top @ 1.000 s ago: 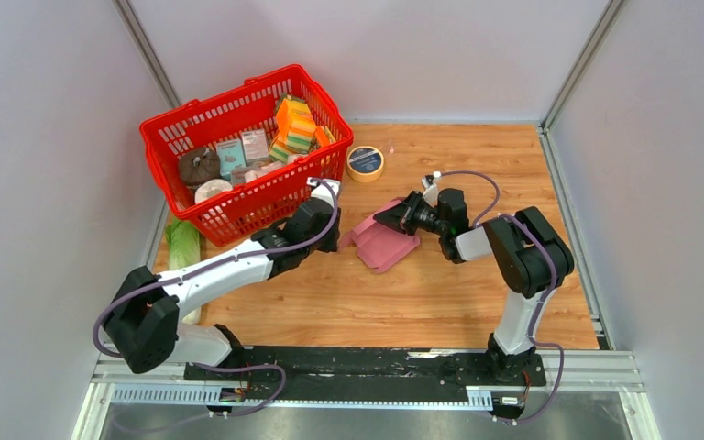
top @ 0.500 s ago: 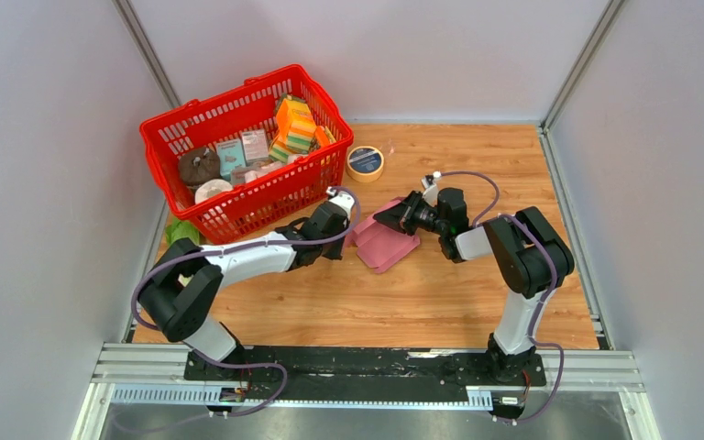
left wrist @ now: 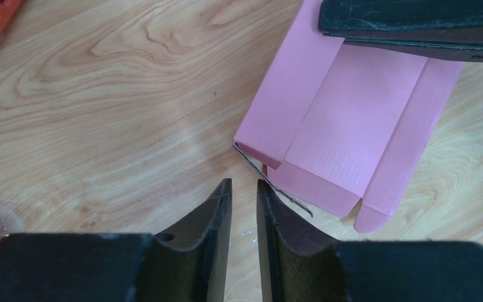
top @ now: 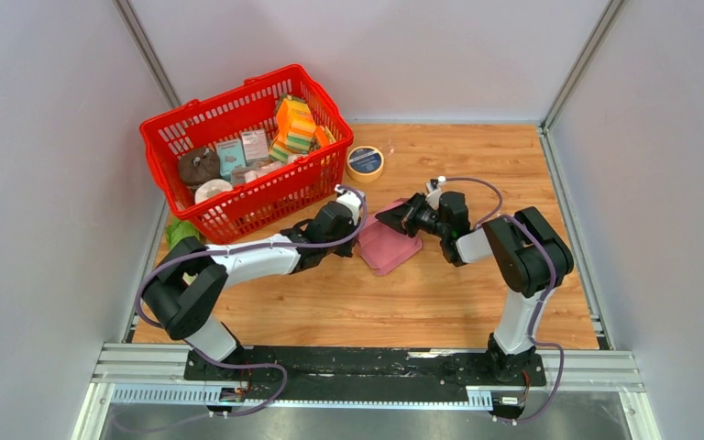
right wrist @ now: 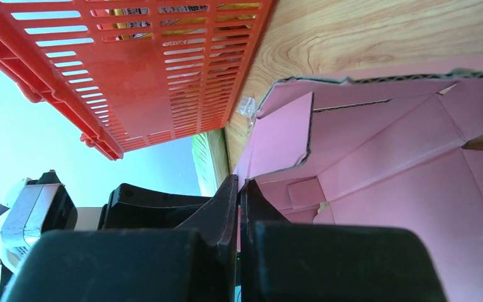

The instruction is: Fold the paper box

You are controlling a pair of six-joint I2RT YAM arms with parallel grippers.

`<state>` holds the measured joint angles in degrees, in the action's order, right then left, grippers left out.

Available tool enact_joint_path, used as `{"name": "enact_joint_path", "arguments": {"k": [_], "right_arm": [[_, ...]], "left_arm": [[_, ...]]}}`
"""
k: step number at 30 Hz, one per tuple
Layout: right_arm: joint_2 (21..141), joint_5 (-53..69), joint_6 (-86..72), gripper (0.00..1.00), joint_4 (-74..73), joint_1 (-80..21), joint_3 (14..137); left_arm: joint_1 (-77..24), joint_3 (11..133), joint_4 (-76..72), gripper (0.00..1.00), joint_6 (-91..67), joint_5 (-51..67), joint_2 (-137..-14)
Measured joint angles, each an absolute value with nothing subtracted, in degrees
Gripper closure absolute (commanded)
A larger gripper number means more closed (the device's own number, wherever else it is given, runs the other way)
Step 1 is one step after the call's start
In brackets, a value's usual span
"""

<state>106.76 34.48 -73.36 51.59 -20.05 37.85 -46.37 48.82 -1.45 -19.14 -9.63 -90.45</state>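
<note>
The paper box [top: 390, 246] is pink card, partly folded, lying on the wooden table; its panels and flaps show in the left wrist view [left wrist: 352, 126] and its inside in the right wrist view [right wrist: 415, 207]. My right gripper [top: 382, 219] [right wrist: 239, 184] is shut on the box's raised far panel, with pink card pinched between the fingers. My left gripper [top: 356, 229] [left wrist: 244, 184] sits low at the box's left corner. Its jaws stand a narrow gap apart with only bare wood between them. The lifted card edge runs just past the right fingertip [left wrist: 265, 189].
A red shopping basket [top: 238, 105] [right wrist: 163, 82] full of small packs stands at the back left, close behind the left wrist. A yellow tape roll [top: 365, 162] lies behind the box. Something green and leafy [top: 176, 231] lies in front of the basket's left end. White walls enclose the table.
The left arm has shifted a little right and lowered its gripper at the box's left corner. The right gripper has kept its grip, barely moving.
</note>
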Motion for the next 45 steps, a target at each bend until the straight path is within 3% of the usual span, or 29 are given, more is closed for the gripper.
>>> {"name": "enact_joint_path", "arguments": {"k": [22,45], "right_arm": [[106.8,34.0,-72.5,0.98,52.4,-20.0,37.1],[106.3,30.6,-72.8,0.99,52.6,-20.9,36.2]], "left_arm": [[-47.9,40.9,-11.6,0.46,-18.6,-10.2,-88.6],[-48.0,44.8,-11.0,0.47,-18.5,-12.2,-89.4]]}}
